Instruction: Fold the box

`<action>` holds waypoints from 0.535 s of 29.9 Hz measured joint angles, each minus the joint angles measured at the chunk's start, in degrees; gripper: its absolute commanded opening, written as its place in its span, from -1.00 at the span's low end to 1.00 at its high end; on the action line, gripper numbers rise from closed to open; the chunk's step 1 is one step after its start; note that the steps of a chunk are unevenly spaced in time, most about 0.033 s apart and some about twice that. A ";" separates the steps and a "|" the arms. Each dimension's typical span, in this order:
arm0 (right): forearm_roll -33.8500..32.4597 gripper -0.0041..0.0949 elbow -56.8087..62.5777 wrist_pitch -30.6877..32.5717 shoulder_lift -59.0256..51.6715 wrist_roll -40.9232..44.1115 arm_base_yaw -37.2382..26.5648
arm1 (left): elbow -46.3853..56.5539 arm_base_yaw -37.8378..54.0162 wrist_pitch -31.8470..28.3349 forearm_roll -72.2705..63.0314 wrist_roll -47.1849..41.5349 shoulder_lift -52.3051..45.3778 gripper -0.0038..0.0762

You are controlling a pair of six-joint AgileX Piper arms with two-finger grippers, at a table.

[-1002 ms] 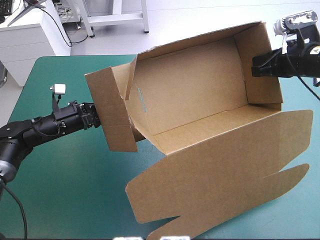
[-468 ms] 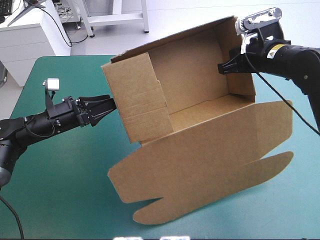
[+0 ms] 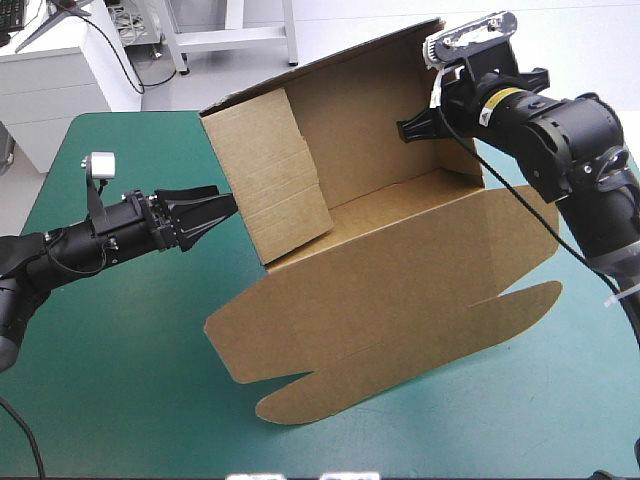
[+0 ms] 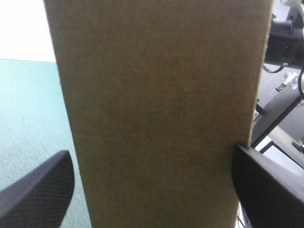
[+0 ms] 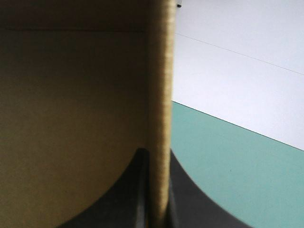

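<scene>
The right gripper [image 3: 410,128] clamps one end wall of the tilted brown corrugated box [image 3: 400,260] with its round-lobed lid, outer finger hidden, while the left gripper [image 3: 212,210] gapes beside the opposite wall.

One camera looks down on the counter [image 3: 120,400] from above and behind me; my wrist cameras sit close against the box [image 3: 400,270], shared by all.
</scene>
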 measured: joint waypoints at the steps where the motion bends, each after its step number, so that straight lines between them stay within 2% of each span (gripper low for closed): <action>1: -0.60 -0.91 0.00 -0.10 0.07 0.48 0.29 | -0.46 -0.31 -0.08 0.36 0.00 0.00 0.70; 11: -3.95 -0.91 0.00 -0.71 0.18 1.58 0.53 | -6.09 -9.27 -0.90 4.41 -0.15 -0.04 0.70; 16: -4.68 -0.91 0.00 -0.68 0.12 2.19 0.53 | -7.62 -10.50 -6.28 7.03 -3.11 -0.07 0.59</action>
